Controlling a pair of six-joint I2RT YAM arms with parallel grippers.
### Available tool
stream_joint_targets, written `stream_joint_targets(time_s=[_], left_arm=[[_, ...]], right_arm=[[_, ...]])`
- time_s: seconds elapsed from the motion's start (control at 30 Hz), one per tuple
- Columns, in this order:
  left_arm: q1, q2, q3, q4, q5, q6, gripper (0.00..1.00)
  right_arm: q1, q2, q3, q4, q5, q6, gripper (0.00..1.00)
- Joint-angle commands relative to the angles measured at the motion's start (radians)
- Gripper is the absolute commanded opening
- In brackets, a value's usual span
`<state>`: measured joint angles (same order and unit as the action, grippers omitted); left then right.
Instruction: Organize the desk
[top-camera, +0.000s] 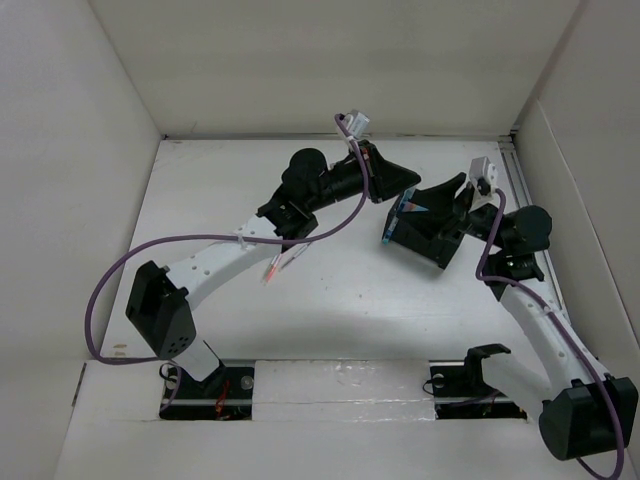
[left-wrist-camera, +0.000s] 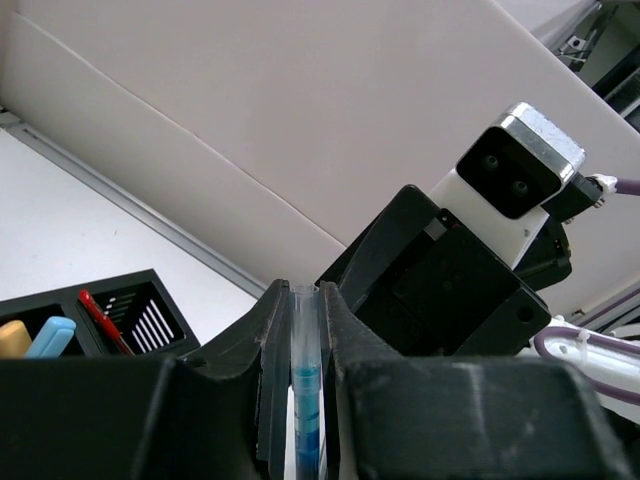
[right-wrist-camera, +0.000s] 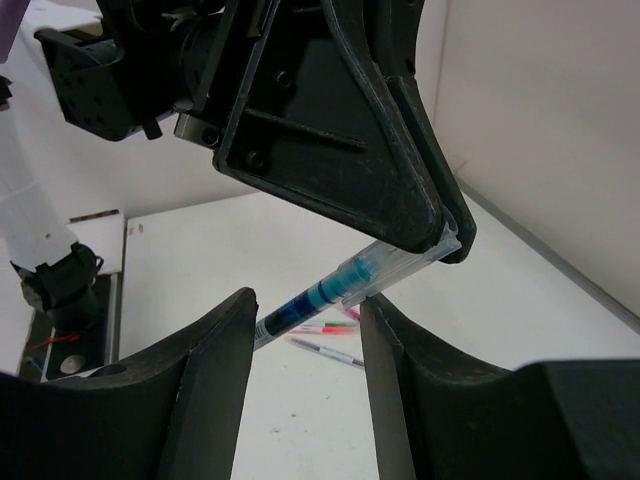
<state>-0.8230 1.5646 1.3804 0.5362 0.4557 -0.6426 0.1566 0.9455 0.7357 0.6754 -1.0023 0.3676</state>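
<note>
Since the pen seems to be changing hands, the left gripper keeps its jaws clamped on one end while the right gripper holds open jaws astride it, above the white desk, near the black organizer.

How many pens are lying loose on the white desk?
2 that show clearly, close together on the desk near the left arm: a pink-and-green pen and a grey pen just beside it. Others may be hidden from view.

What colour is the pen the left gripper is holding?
Clear barrel with blue inside; the pen shows best in the right wrist view.
</note>
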Motion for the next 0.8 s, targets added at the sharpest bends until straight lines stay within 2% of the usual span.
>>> stream_joint_targets(time_s=[0.0, 0.2, 0.27, 0.3, 0.33, 0.47, 0.5, 0.57, 0.73, 0.77], left_arm=[[-0.002, -0.025, 0.003, 0.07, 0.026, -0.003, 0.0], [-0.002, -0.038, -0.009, 0.056, 0.02, 0.017, 0.0], [-0.002, -0.038, -0.011, 0.062, 0.028, 0.011, 0.0], [-0.002, -0.038, -0.017, 0.064, 0.028, 0.008, 0.0], [-0.002, -0.04, -0.021, 0.064, 0.028, 0.008, 0.0], [-0.002, -0.051, -0.053, 0.077, 0.012, 0.004, 0.0], [-0.002, -0.052, -0.058, 0.082, 0.012, 0.003, 0.0], [-0.002, -0.054, -0.063, 0.079, 0.014, 0.003, 0.0], [-0.002, -0.058, -0.061, 0.068, 0.008, 0.014, 0.0], [-0.002, -0.06, -0.061, 0.067, 0.009, 0.015, 0.03]], right_arm=[[0.02, 0.004, -0.004, 0.121, -0.018, 0.028, 0.51], [0.02, 0.001, 0.05, 0.03, -0.038, -0.028, 0.44], [0.02, 0.004, 0.042, 0.053, -0.009, -0.018, 0.34], [0.02, 0.013, 0.031, 0.085, 0.001, 0.017, 0.24], [0.02, 0.013, 0.025, 0.085, 0.001, 0.017, 0.24], [0.029, 0.035, 0.004, 0.153, 0.025, 0.057, 0.13], [0.029, 0.041, 0.001, 0.153, 0.03, 0.059, 0.07], [0.029, 0.047, -0.002, 0.142, 0.039, 0.056, 0.02], [0.029, 0.053, -0.005, 0.133, 0.053, 0.048, 0.0], [0.029, 0.055, -0.006, 0.124, 0.059, 0.044, 0.0]])
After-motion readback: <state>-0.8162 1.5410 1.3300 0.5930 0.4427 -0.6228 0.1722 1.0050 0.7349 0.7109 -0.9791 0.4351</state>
